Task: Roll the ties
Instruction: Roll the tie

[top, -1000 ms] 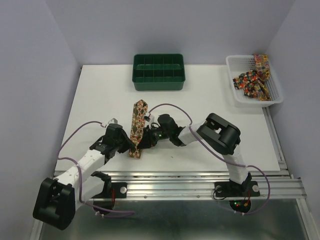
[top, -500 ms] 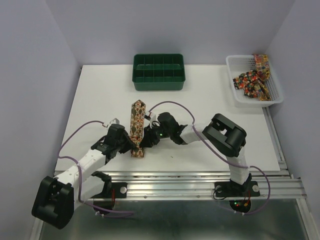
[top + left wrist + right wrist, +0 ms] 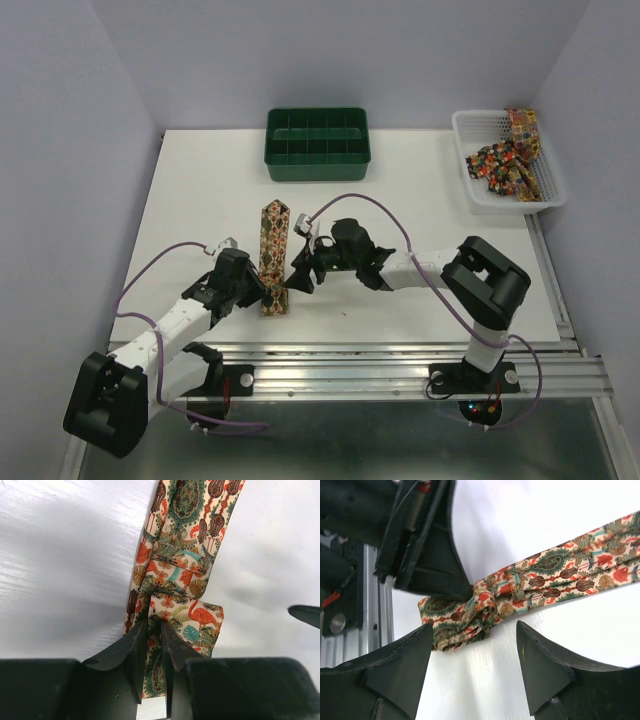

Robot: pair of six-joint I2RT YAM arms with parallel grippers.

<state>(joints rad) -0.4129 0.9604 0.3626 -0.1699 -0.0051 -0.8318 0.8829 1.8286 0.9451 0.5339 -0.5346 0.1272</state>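
Pinching the folded near end of the long narrow fabric necktie (image 3: 273, 240) with its busy multicolour print, the left gripper (image 3: 268, 297) is clamped on the cloth. The right gripper (image 3: 296, 278) stands just beside that fold, spread wide and holding nothing. The necktie lies straight on the white table (image 3: 430, 230).

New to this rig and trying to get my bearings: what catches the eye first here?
A patterned tie lies at centre, its near end bunched into a partial roll. The left gripper pinches that end, while the right gripper stands open facing it. More ties fill the white basket at far right.
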